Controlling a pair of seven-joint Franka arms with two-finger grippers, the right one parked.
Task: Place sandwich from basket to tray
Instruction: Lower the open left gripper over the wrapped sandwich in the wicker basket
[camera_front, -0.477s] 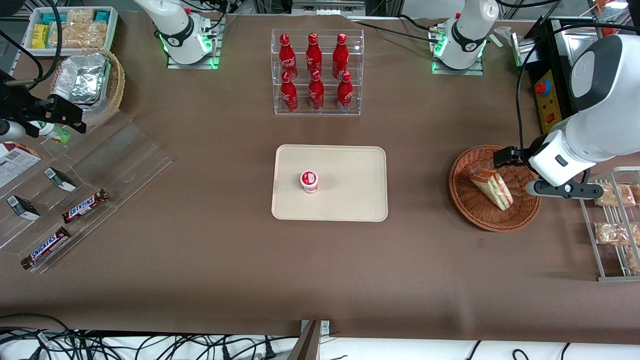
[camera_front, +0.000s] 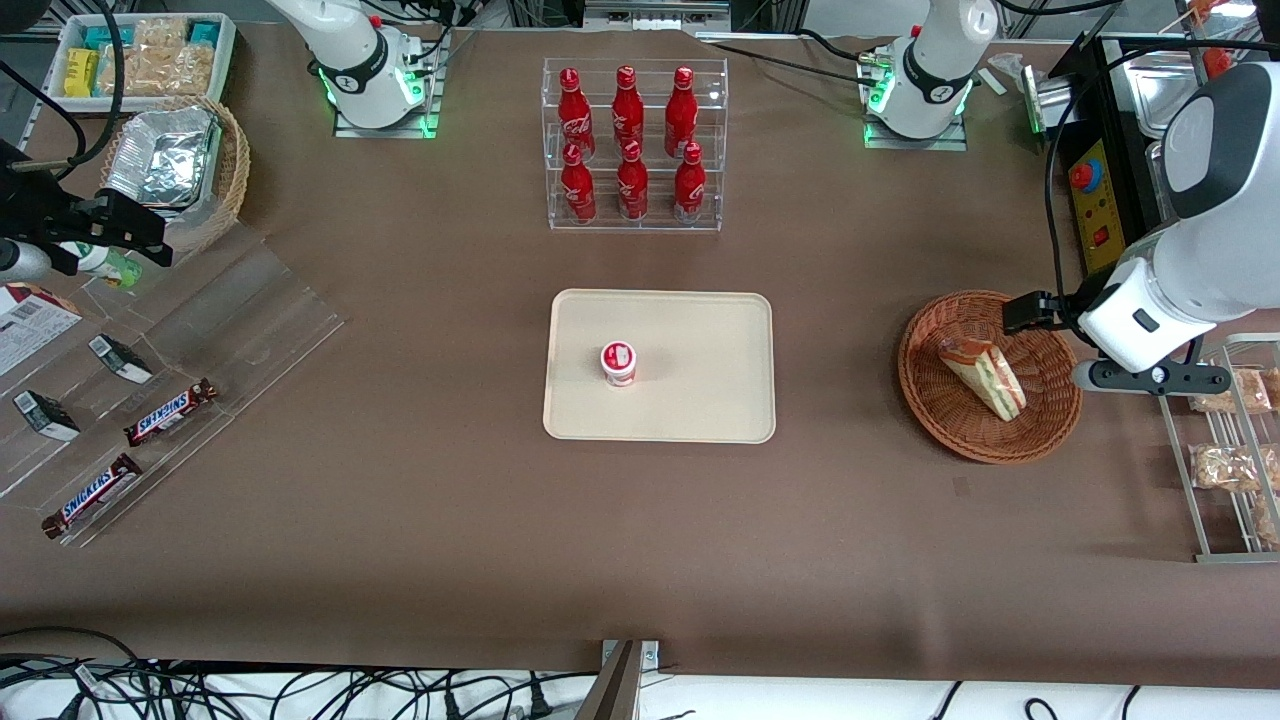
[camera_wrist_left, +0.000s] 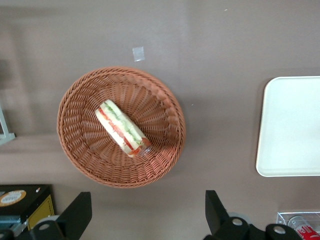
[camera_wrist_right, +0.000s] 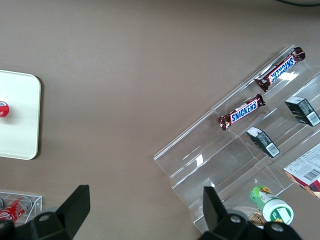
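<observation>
The sandwich (camera_front: 983, 375) (camera_wrist_left: 123, 128), a wrapped wedge with green and red filling, lies in the reddish-brown wicker basket (camera_front: 940, 410) (camera_wrist_left: 80, 150) toward the working arm's end of the table. My left gripper (camera_front: 1050, 312) (camera_wrist_left: 147, 215) hangs open, well above the table, over the basket's rim on the side farther from the front camera. Nothing is between its fingers (camera_wrist_left: 80, 212). The cream tray (camera_front: 700, 390) (camera_wrist_left: 295, 125) lies mid-table with a small red-and-white cup (camera_front: 619, 362) standing on it.
A clear rack of red bottles (camera_front: 633, 145) stands farther from the front camera than the tray. A wire rack of bagged snacks (camera_front: 1225, 440) and a black control box (camera_front: 1095, 190) flank the basket. Snickers bars (camera_front: 170, 412) lie on acrylic steps toward the parked arm's end.
My left arm and gripper have shifted slightly away from the tray, toward the working arm's end. The sandwich and basket have not moved.
</observation>
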